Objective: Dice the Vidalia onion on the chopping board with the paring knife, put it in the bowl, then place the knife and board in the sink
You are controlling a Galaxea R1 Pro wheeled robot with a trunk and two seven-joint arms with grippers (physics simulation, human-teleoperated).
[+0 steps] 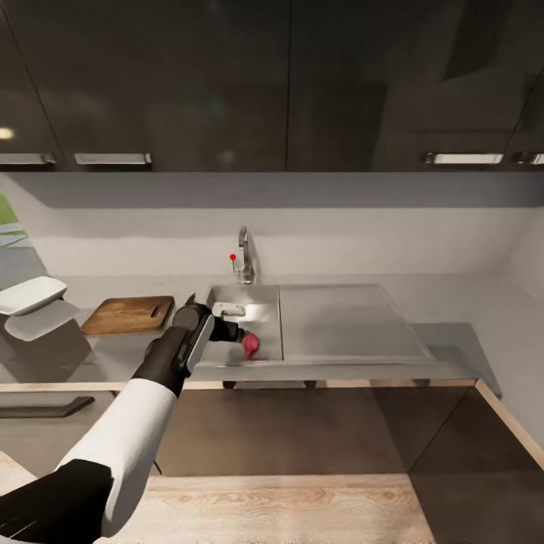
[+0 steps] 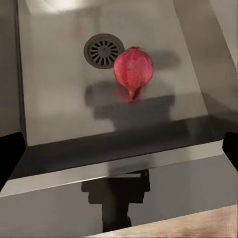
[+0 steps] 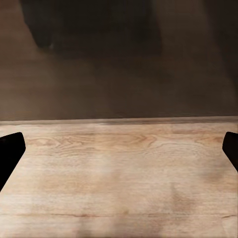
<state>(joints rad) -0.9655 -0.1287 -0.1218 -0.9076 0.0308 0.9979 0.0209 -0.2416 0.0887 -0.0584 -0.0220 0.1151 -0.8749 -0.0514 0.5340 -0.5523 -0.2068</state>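
Far left on the surface (image 1: 91, 355) sits the white bowl (image 1: 30, 293), and just beside it to the right lies the chopping board (image 1: 128, 314), flat, its handle hole at the end nearer the sink (image 1: 264, 321). The paring knife cannot be made out from here.

The left arm reaches forward from the lower left, forearm angled up and to the right, wrist over the sink's front left edge. The left hand (image 1: 236, 335) points into the basin, and the onion (image 1: 251, 345) lies just beyond the fingertips, slightly right of the hand's line, near the basin's front wall. In the left wrist view the onion (image 2: 133, 69) rests on the basin floor beside the drain (image 2: 103, 49), root tip pointing back toward the hand; it is roundish, so no long axis governs the grip. Both fingers (image 2: 10, 156) stand at the outer edges of that view, spread wide, holding nothing. Judgement: the left arm is the nearer one and needs to advance and descend to bracket the onion.

The right hand (image 3: 119, 158) hangs over wooden floor (image 3: 124, 173), fingers likewise wide apart and empty
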